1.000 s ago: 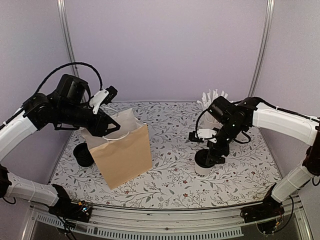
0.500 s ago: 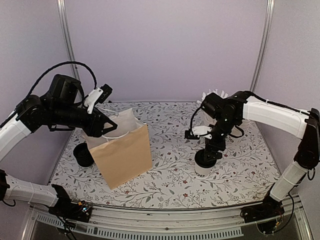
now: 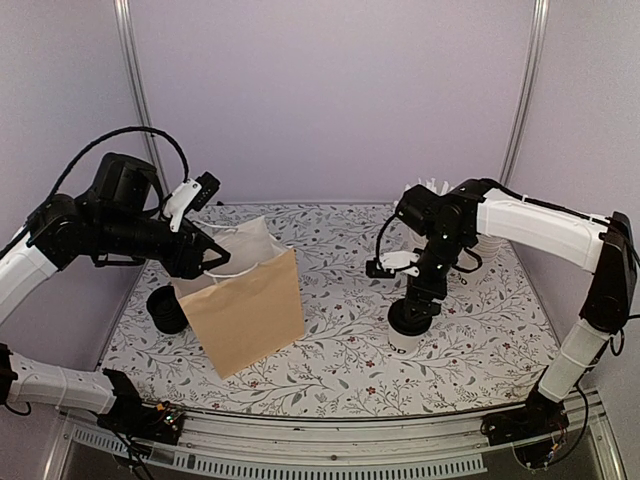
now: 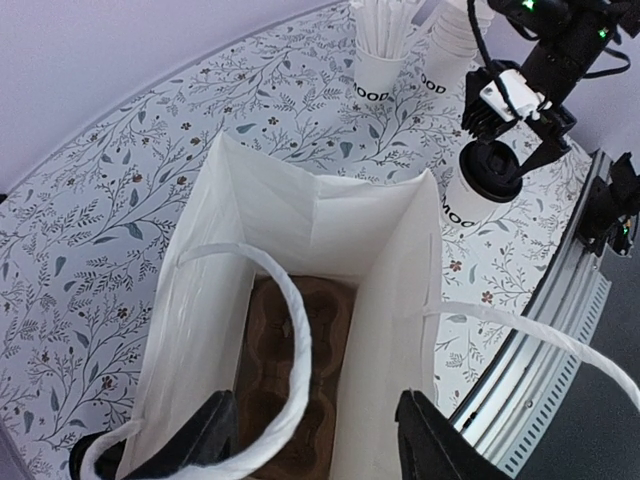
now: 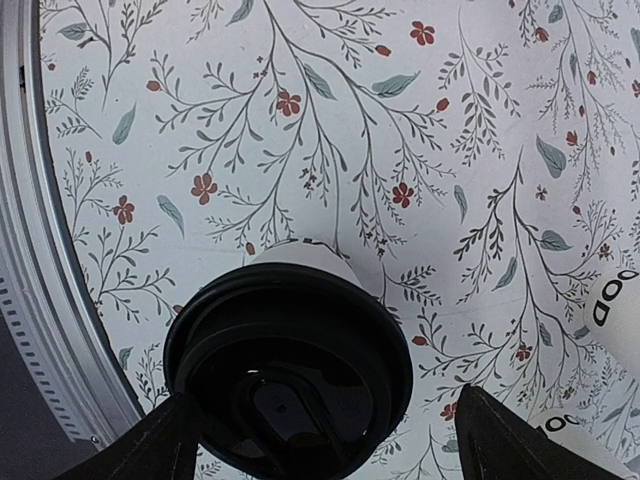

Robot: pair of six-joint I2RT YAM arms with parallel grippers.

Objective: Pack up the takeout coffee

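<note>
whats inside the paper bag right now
A brown cup carrier lies at the bottom of the paper bag; its visible wells hold no cups. The white handle covers a strip of it.

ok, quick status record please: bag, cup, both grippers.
bag: upright, mouth open, carrier in the bottom, no cup seen inside
cup: lidded, standing upright, right of bag
right gripper: open, fingers either side of the cup's lid, not closed on it
left gripper: open, above the bag mouth, handle looping between its fingers
packed: nothing yet
</note>
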